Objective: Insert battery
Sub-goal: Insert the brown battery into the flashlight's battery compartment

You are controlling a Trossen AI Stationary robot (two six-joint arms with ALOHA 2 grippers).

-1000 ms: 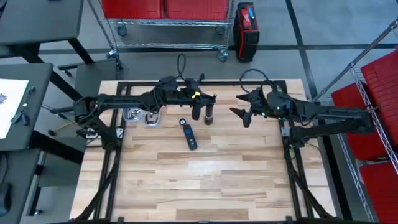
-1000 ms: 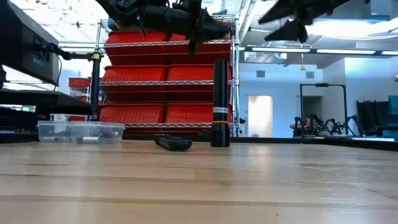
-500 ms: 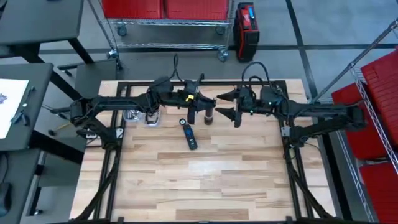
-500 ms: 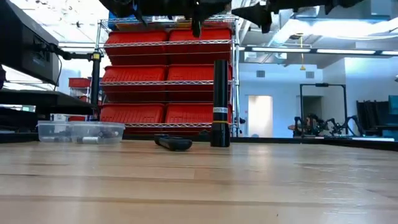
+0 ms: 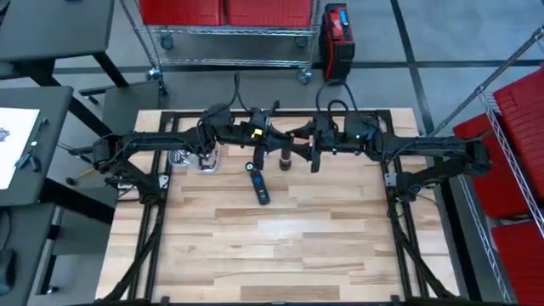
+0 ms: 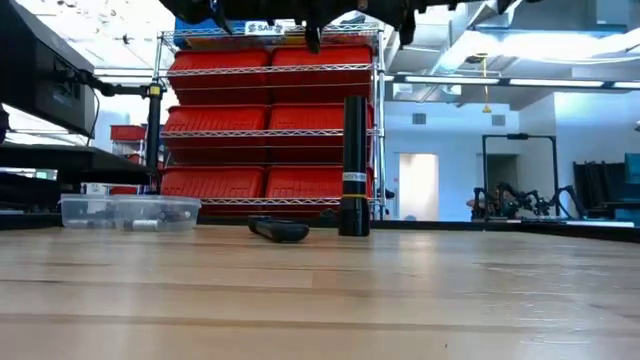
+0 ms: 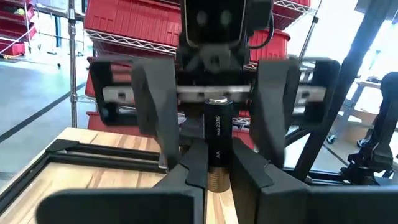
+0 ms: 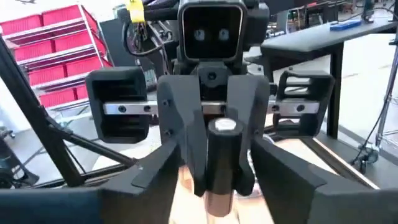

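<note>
The near half of the wooden worktop (image 5: 280,246) lies bare. At the far edge stands a black flashlight (image 6: 353,165) upright, its tailcap (image 5: 249,167) and a dark flat piece (image 5: 258,186) lying just in front, a clear tub (image 6: 130,212) off left. Red bins fill shelving (image 6: 270,100) behind. Left gripper (image 5: 265,144) grips a battery; right gripper (image 5: 306,149) faces it, jaws spread wide around it.

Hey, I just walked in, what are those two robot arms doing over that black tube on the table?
Both arms meet above an upright black flashlight body at the table's far side. The left hand holds a battery between its fingers right over the tube. The right hand, fingers spread wide, sits on the tube's other side, not gripping it. A dark flat piece and a small round cap lie nearby, and a clear container sits to the left.
</note>
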